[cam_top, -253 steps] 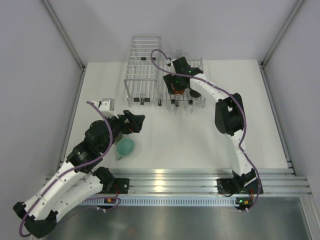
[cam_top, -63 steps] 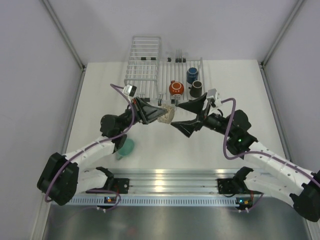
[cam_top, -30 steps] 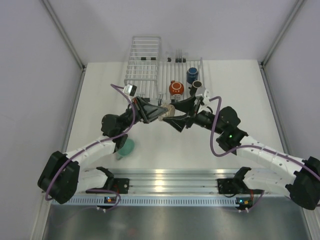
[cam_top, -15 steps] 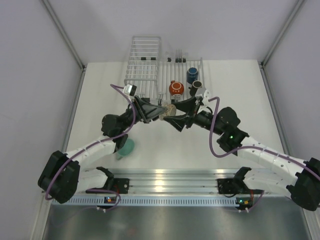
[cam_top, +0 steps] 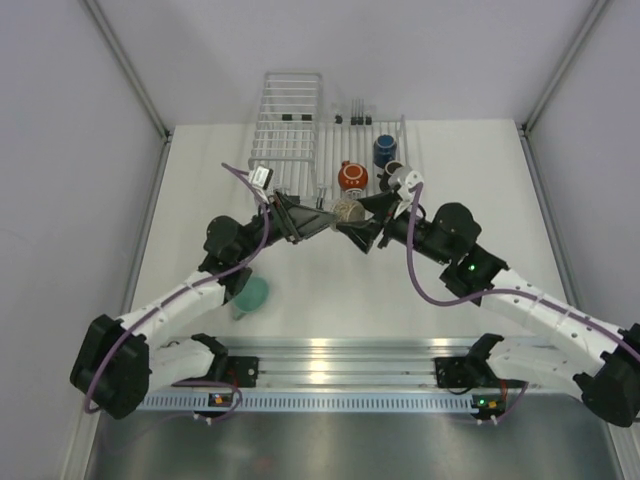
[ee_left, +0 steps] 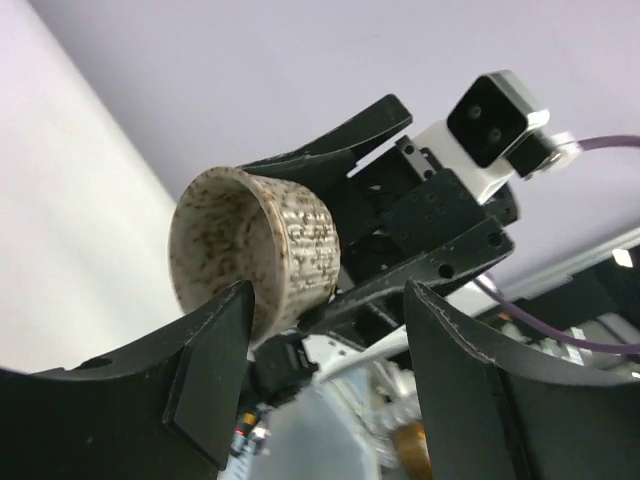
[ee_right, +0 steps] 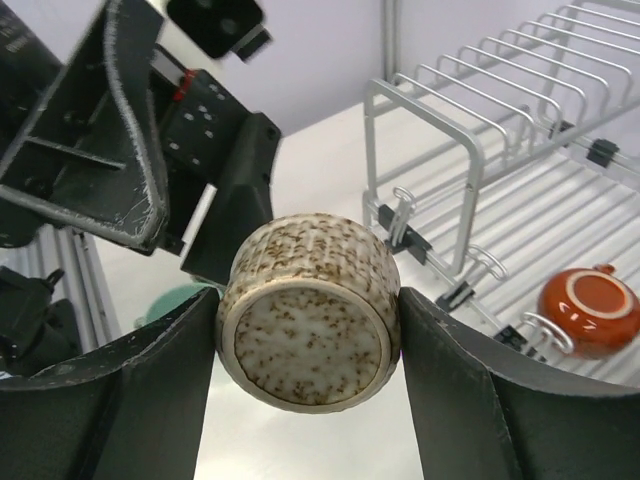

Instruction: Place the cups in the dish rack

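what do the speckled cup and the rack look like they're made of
Cup: likely glazed ceramic, judging by its beige surface with brown flecks and slight sheen. Rack: metal wire, perhaps steel or chrome-plated, given the thin shiny silver bars.

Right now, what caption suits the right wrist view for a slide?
Right gripper grips the speckled beige cup, dish rack behind.

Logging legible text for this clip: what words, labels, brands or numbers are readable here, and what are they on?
None readable in any view.
Beige cup: only brown speckles and a faint ridged texture, no lettering.
Orange-red cup and dish rack: no markings visible.
Camera housing on the right wrist: no legible label.
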You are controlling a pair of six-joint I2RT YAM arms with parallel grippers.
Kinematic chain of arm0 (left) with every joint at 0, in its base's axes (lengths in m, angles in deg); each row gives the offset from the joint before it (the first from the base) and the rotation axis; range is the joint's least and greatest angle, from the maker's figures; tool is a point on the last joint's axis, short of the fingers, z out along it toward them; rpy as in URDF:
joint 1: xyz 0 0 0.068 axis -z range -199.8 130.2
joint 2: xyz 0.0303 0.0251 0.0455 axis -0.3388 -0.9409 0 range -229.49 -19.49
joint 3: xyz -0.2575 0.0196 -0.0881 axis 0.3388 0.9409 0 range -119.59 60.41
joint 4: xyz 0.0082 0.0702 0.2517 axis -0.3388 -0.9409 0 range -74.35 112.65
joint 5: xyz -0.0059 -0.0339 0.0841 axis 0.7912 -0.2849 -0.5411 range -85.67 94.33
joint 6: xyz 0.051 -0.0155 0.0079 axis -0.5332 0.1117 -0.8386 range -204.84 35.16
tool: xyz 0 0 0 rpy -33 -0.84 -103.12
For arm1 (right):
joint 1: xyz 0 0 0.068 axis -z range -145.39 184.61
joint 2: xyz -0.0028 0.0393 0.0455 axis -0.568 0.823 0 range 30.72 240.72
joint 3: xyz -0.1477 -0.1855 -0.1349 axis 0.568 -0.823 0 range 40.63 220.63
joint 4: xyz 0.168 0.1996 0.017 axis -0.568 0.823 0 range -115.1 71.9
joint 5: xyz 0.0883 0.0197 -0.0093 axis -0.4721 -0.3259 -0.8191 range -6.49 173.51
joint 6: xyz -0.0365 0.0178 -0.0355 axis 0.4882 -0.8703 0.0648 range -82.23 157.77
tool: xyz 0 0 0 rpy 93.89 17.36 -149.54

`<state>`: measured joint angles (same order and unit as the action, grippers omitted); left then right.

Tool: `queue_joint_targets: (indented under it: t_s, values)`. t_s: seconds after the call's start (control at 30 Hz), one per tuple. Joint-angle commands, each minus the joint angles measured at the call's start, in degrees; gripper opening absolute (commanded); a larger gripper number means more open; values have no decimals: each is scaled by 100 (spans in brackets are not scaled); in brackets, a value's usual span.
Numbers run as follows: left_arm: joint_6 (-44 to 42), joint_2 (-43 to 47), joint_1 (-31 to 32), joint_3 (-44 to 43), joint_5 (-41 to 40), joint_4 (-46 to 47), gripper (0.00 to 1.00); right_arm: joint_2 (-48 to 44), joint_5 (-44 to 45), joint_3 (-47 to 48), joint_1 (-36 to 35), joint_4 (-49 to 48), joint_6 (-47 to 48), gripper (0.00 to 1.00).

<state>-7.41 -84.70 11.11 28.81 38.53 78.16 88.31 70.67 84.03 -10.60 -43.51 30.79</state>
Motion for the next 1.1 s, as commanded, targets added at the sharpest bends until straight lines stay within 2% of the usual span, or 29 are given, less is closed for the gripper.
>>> queue_joint_targets:
  t_s: [0.0,0.03,0.13,0.23,0.27,0.33,0.37,0.43,0.5,0.67,0.77,0.9,1.07]
  values:
    - [-1903,788,-7,-750,-254,-2127,66,225,432,809,451,442,329,0]
    - [-2507,878,-15,-891,-403,-3045,66,340,327,950,574,522,277,0]
    - [-3423,1001,-15,-1462,-940,-4359,67,999,72,1644,1189,864,119,0]
    - [-4031,967,-33,-1884,-1476,-4978,67,1973,71,2715,1655,1330,188,0]
    - [-4173,932,-33,-1964,-1599,-5258,67,2255,89,3370,1795,1741,241,0]
    - [-4524,791,-68,-2253,-1889,-5497,67,3133,202,4094,1884,2208,364,0]
    - [-4648,730,-86,-2342,-1960,-5750,67,3458,212,4837,1963,2593,399,0]
    - [-4972,536,-121,-2605,-2292,-5928,67,4337,308,5597,2016,2974,469,0]
    - [-5149,335,-165,-2772,-2478,-6129,67,5240,370,6748,2069,3527,513,0]
    - [-5519,-61,-393,-3133,-2655,-6306,66,6764,554,9050,2165,4249,602,0]
    - [-5502,-272,-674,-3195,-2401,-6263,66,7319,607,9554,2201,4189,532,0]
    - [-5414,-466,-1069,-3186,-2067,-6227,66,7705,484,9644,2280,3881,286,0]
    - [-5379,-475,-1255,-3028,-1970,-6157,66,8075,405,9740,2289,3836,215,0]
